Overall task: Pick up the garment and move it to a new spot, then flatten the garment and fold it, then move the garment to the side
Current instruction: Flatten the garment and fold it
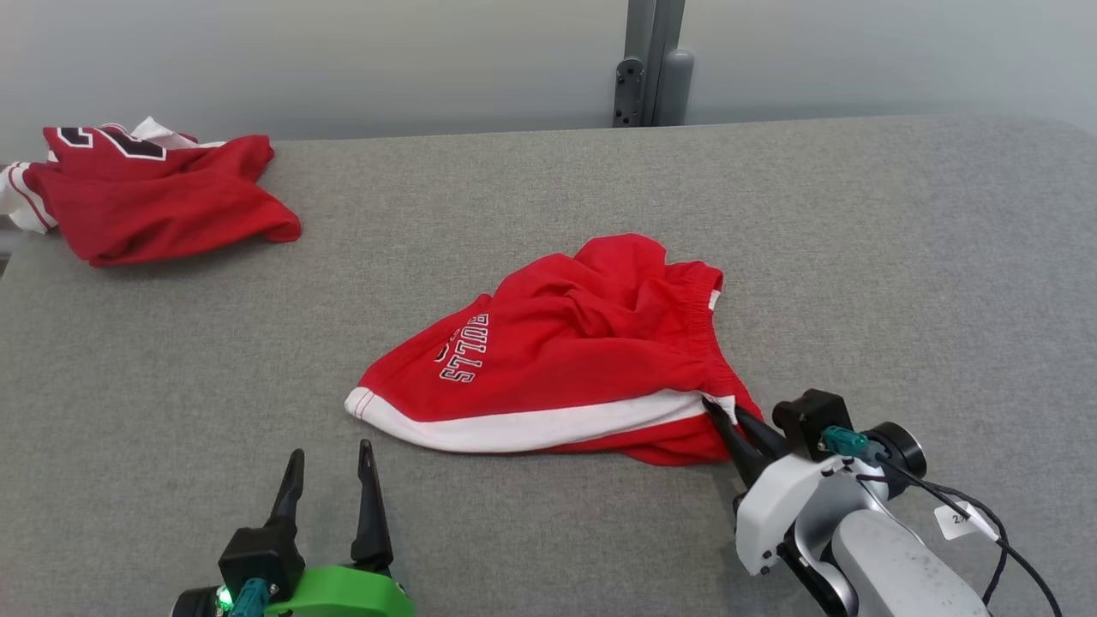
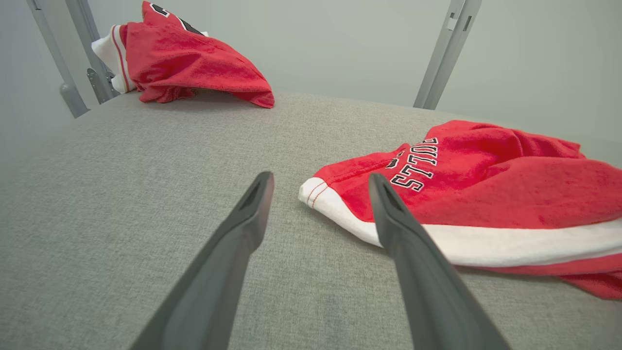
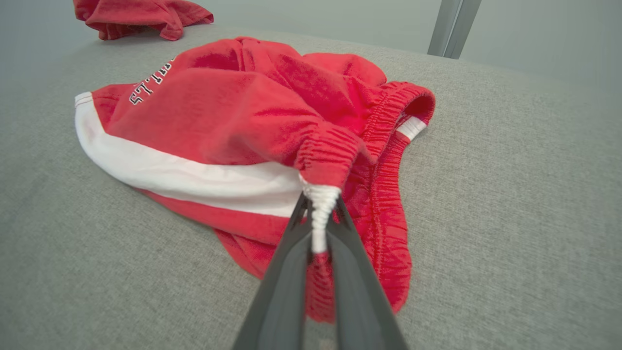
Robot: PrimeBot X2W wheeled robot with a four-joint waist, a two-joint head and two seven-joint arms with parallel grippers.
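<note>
Right gripper [image 3: 319, 206] jaws pinch the waistband corner [image 3: 321, 192] of the red shorts [image 1: 566, 360], crumpled on the counter [image 1: 900, 257] just beyond them; lift slowly, the bite seems thin. Left gripper [image 1: 331, 452] jaws stand wide.

The right hand [image 3: 318, 214] pinches the red shorts' [image 3: 233, 112] white-striped waistband on grey cloth.

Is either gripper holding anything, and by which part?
The right gripper pinches the red shorts by the waistband, at the white stripe. The left gripper is open, empty.
</note>
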